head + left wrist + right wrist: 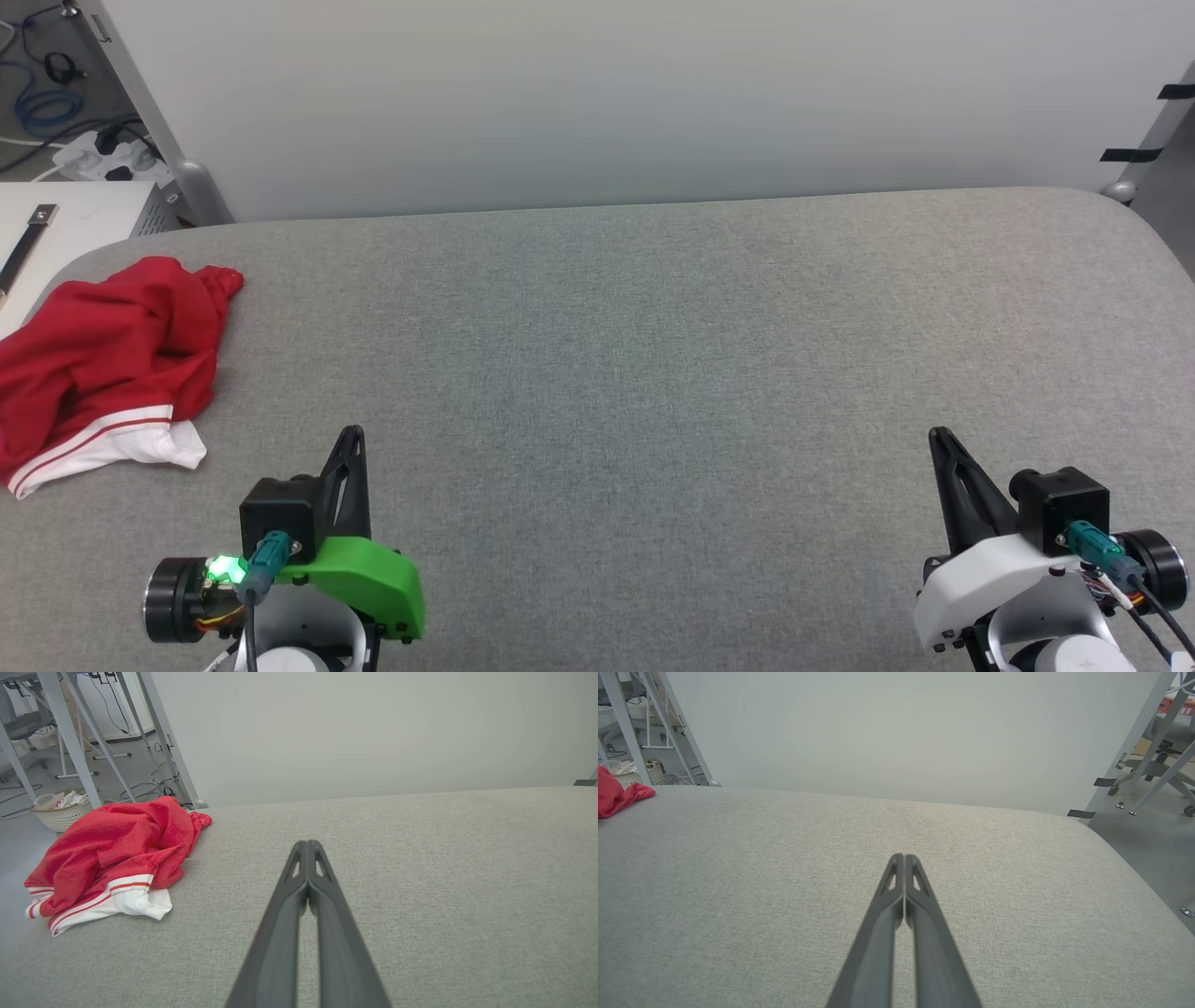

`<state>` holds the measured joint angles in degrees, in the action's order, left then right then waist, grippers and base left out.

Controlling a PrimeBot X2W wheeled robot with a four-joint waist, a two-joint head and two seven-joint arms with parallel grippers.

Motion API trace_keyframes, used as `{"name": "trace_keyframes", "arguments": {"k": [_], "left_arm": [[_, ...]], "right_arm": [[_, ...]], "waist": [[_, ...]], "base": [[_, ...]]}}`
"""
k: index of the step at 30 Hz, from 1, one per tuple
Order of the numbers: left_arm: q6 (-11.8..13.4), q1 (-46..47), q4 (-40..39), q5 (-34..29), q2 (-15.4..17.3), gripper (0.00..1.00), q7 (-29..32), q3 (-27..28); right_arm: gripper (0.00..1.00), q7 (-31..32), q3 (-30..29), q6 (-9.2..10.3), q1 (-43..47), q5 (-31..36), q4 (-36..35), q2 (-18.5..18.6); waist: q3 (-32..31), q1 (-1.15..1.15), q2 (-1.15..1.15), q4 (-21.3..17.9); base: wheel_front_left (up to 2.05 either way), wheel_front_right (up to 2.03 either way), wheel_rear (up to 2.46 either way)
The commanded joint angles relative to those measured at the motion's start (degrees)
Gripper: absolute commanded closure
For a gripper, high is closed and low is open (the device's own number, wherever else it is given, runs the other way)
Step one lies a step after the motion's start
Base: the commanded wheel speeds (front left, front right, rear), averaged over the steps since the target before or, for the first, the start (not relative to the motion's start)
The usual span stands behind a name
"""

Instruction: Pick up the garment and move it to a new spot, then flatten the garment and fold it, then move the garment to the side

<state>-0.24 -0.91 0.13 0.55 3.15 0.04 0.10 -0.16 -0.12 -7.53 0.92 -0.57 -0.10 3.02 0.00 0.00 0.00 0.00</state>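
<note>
The garment (112,355) is a red T-shirt with a white sleeve and red-and-white stripe trim, lying crumpled in a heap at the far left of the grey fabric table (653,355). In the left wrist view the garment (112,858) lies ahead and to the left of my fingers; in the right wrist view a scrap of the garment (616,795) peeks in at the left edge. My left gripper (351,437) rests shut and empty near the front edge, right of the heap. My right gripper (936,437) is shut and empty at the lower right.
A pale wall (607,103) stands behind the table. A white cabinet (75,219) and cables sit off the table's left end. A woven basket (60,809) stands on the floor beyond the garment. Metal frame legs (1134,742) and chairs stand past the right end.
</note>
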Motion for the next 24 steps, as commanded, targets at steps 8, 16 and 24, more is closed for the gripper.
{"name": "trace_keyframes", "arguments": {"k": [8, 16, 24], "left_arm": [[0.24, 0.91, -0.13, -0.55, -0.27, 1.00, -0.04, -0.10], [0.24, 0.91, -0.13, -0.55, -0.27, 1.00, -0.04, -0.10], [0.24, 0.91, -0.13, -0.55, -0.27, 1.00, -0.04, -0.10]], "right_arm": [[1.00, 0.16, 0.12, 0.04, -0.92, 0.57, 0.10, -0.14], [1.00, 0.16, 0.12, 0.04, -0.92, 0.57, 0.10, -0.14], [1.00, 0.16, 0.12, 0.04, -0.92, 0.57, 0.10, -0.14]], "waist": [[0.00, 0.00, 0.00, 0.00], [0.00, 0.00, 0.00, 0.00], [0.00, 0.00, 0.00, 0.00]], "base": [[0.00, 0.00, 0.00], [0.00, 0.00, 0.00], [0.00, 0.00, 0.00]]}}
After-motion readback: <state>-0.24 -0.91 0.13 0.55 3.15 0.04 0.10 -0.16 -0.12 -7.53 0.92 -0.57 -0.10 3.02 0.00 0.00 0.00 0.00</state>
